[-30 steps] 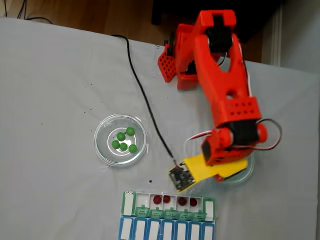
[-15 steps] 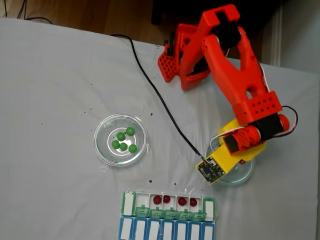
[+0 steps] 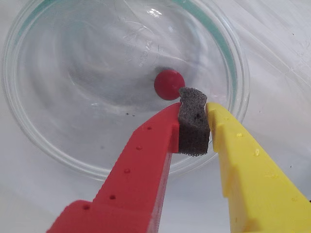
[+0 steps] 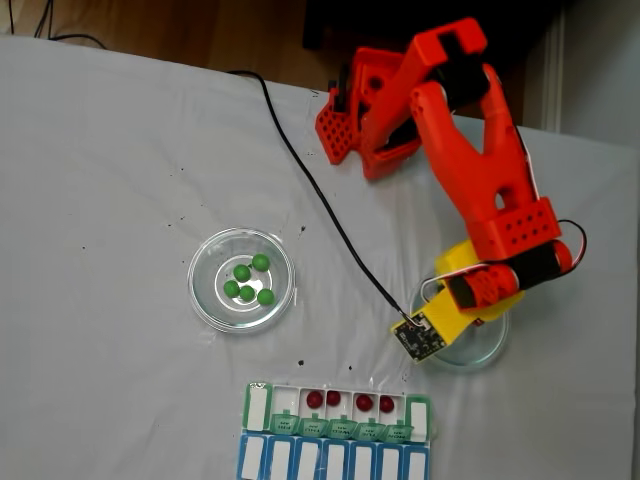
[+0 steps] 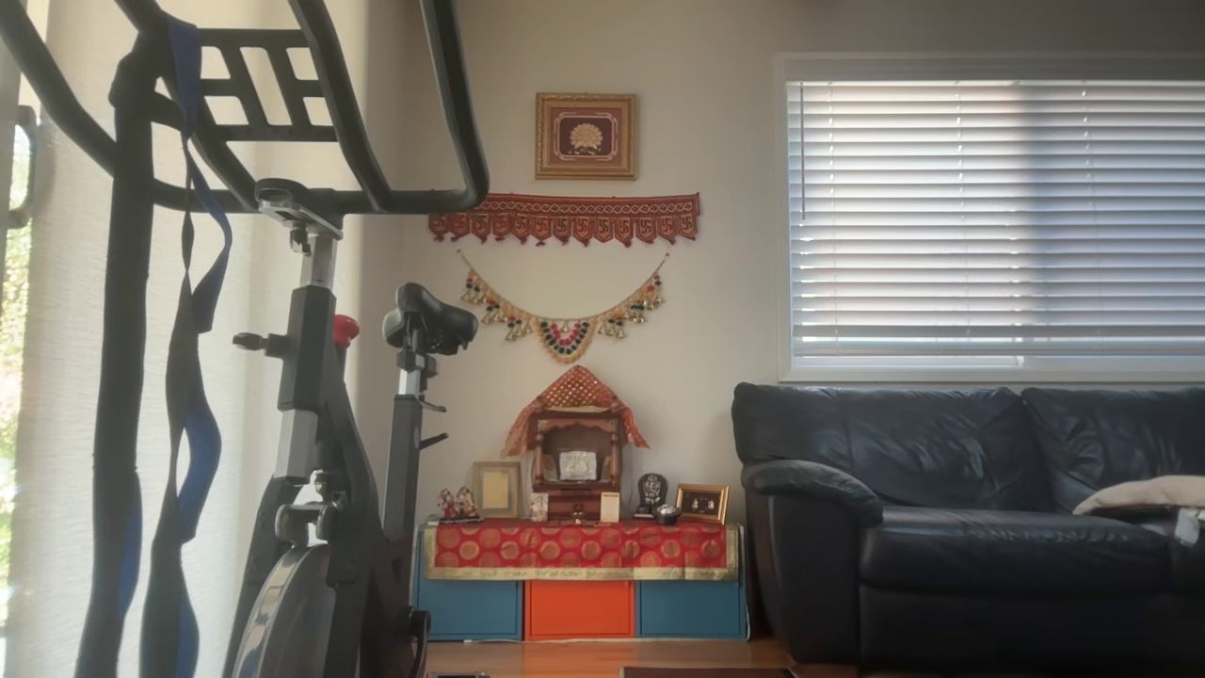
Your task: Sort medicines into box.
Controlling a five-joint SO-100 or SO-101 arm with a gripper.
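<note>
Red and yellow gripper fingers press together on their grey foam pad, just short of a dark red ball in the glass dish.

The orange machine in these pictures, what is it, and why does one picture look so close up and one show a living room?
It is a small robot arm standing on a table covered in a white cloth. At its end is a claw with one red finger and one yellow finger.

The fixed view looks down on the table from above. The close-up comes from a little camera riding on the arm. The room picture comes from another camera that faces a sofa and an exercise bike, not the table.

On the table sit a glass dish with five green balls, a second glass dish with one red ball, and a pill box with four red balls in it.

The claw is pinched shut on its own grey foam pad just above the red ball, holding nothing.
</note>
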